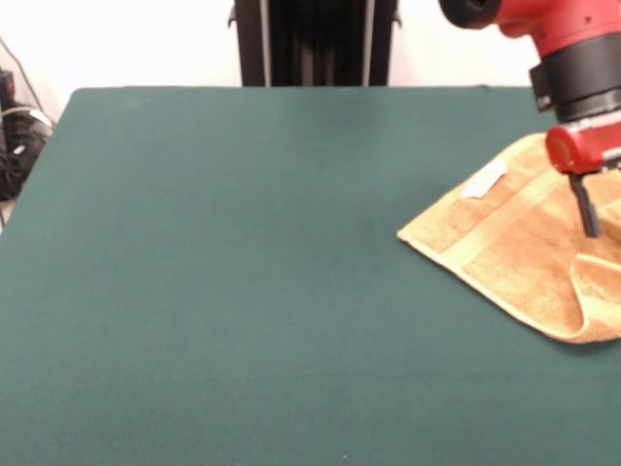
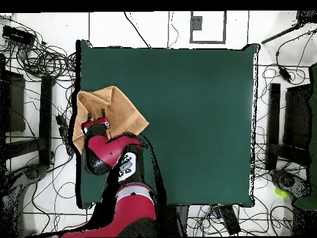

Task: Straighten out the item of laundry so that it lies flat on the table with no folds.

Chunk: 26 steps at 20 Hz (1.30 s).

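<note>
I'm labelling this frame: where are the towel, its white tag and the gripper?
towel (image 1: 505, 243): front view, its terry middle.
white tag (image 1: 483, 182): front view, the tag's centre.
gripper (image 1: 586, 216): front view, its dark tip over the towel.

Red arm (image 1: 572, 39) low — gripper (image 1: 587, 209) downward

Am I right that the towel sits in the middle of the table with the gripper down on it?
Not the middle. The overhead view shows the towel at the table's edge, partly overhanging it. The gripper is indeed down on it.
</note>
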Each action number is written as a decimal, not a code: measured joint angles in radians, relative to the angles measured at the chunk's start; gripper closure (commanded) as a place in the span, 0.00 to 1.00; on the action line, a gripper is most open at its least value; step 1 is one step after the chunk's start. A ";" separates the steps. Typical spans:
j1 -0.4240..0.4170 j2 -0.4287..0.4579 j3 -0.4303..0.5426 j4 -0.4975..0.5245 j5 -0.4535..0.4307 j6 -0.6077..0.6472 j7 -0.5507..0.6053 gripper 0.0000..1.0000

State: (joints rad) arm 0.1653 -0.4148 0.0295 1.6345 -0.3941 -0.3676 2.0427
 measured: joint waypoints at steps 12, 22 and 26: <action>0.013 0.097 -0.036 0.000 -0.014 -0.035 0.000 0.00; 0.041 0.162 -0.093 -0.010 -0.013 -0.234 0.000 0.00; 0.054 0.178 -0.109 -0.014 0.008 -0.276 0.000 0.00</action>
State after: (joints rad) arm 0.2188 -0.2365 -0.0797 1.6208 -0.3865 -0.6433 2.0427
